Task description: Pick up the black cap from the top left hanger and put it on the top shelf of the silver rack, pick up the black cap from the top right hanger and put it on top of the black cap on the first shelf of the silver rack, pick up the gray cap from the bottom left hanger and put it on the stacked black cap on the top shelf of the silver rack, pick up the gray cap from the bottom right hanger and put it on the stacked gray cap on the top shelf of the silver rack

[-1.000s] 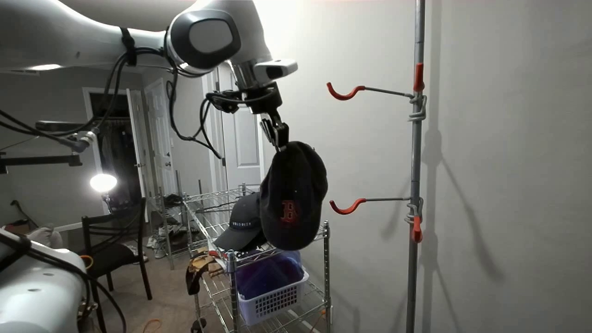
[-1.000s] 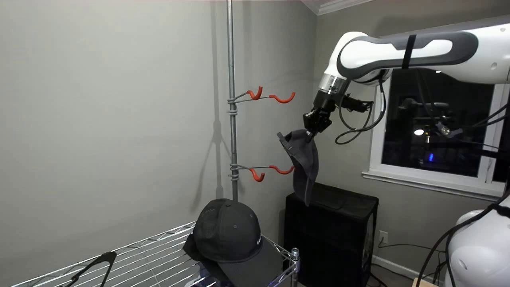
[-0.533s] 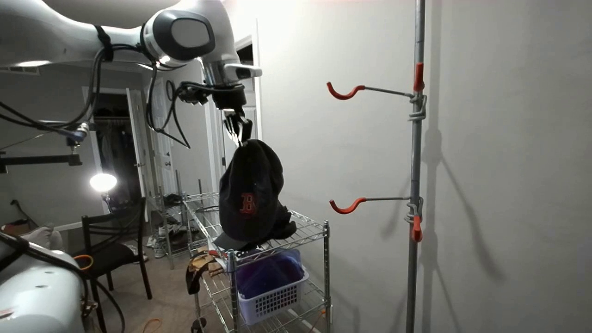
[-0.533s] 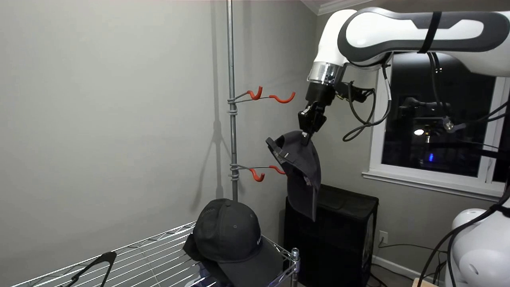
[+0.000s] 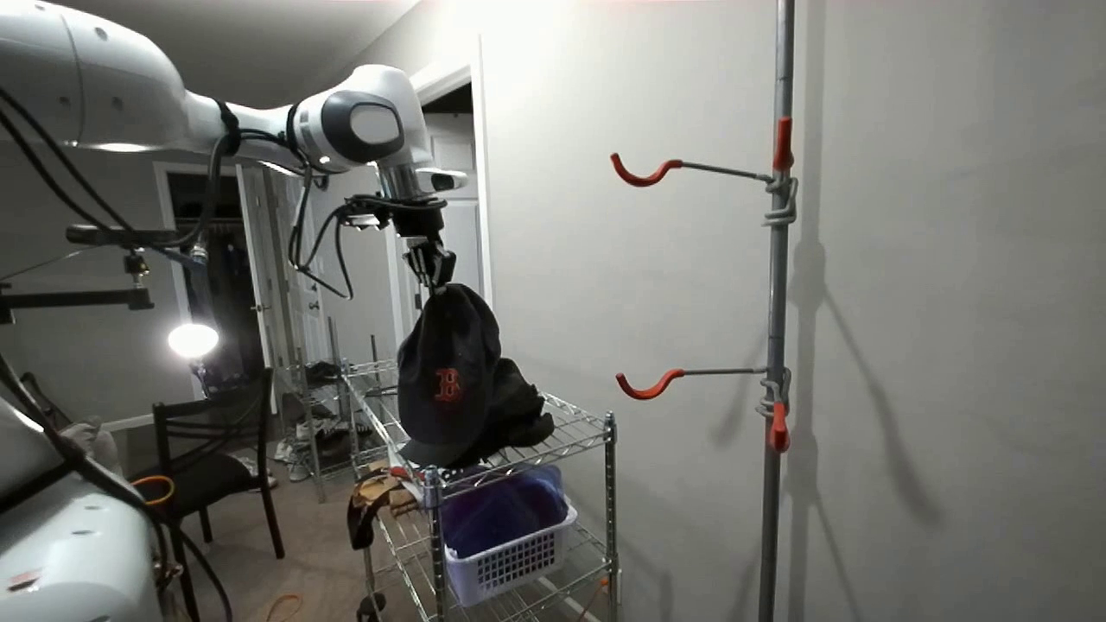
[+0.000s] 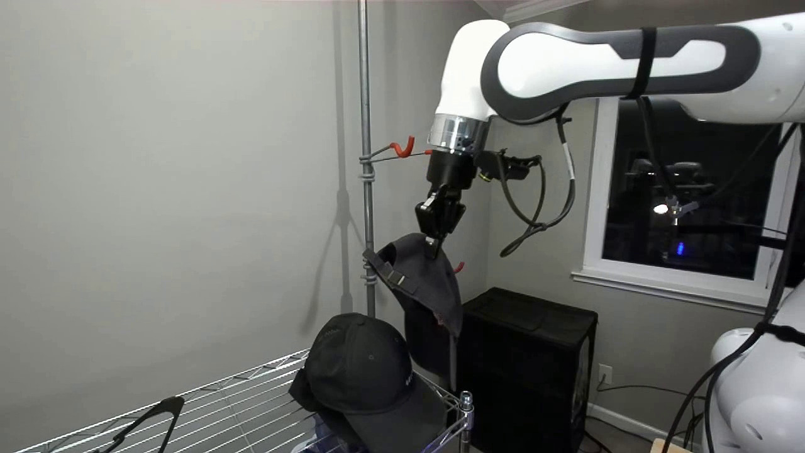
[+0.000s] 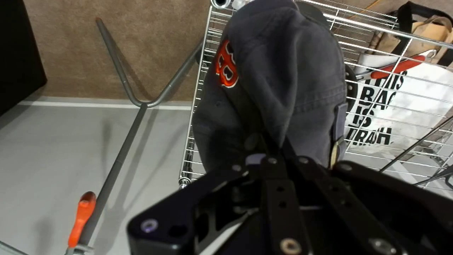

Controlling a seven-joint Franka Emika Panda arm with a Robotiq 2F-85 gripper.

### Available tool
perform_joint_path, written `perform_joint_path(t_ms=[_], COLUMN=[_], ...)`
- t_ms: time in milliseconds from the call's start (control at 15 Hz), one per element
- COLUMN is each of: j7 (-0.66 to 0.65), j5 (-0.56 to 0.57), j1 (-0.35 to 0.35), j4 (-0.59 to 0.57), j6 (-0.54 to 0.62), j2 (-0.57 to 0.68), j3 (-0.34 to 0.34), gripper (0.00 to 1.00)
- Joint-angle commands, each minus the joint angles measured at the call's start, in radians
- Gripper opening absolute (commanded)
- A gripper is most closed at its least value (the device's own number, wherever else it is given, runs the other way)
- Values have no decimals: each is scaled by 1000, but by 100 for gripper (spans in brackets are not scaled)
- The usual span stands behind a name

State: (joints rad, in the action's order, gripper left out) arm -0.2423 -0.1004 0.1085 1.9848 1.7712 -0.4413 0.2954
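My gripper (image 5: 439, 285) is shut on a dark gray cap (image 5: 445, 371) with a red B. The cap hangs from the fingertips with its bill down. In an exterior view the gripper (image 6: 434, 242) holds the cap (image 6: 427, 277) behind and above the stacked black caps (image 6: 358, 365) on the top shelf of the silver rack (image 6: 239, 409). The held cap partly hides the stack (image 5: 518, 402) in an exterior view; whether they touch I cannot tell. In the wrist view the cap (image 7: 276, 63) covers most of the stack. The red hooks (image 5: 644, 177) that show hold no cap.
A gray pole (image 5: 778, 302) carries the hooks. The rack's corner post (image 6: 465, 409) stands beside the stack. A black angled thing (image 6: 151, 415) lies on the shelf. A white basket (image 5: 510, 561) is on a lower shelf. A black box (image 6: 534, 340) stands behind the rack.
The arm with the gray cap has moved left in both exterior views and come lower, closer to the stacked caps. The gripper stays shut on the cap.
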Motion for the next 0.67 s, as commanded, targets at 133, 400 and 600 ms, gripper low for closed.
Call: perform_joint_path(t_ms=[133, 400, 600], j7=[-143, -214, -297], j5=[57, 126, 190], j1=[34, 72, 92], j4=[-127, -205, -274], j6=[1, 13, 24], j2=[177, 262, 341], j3=[74, 106, 120], gripper=[0, 0, 0])
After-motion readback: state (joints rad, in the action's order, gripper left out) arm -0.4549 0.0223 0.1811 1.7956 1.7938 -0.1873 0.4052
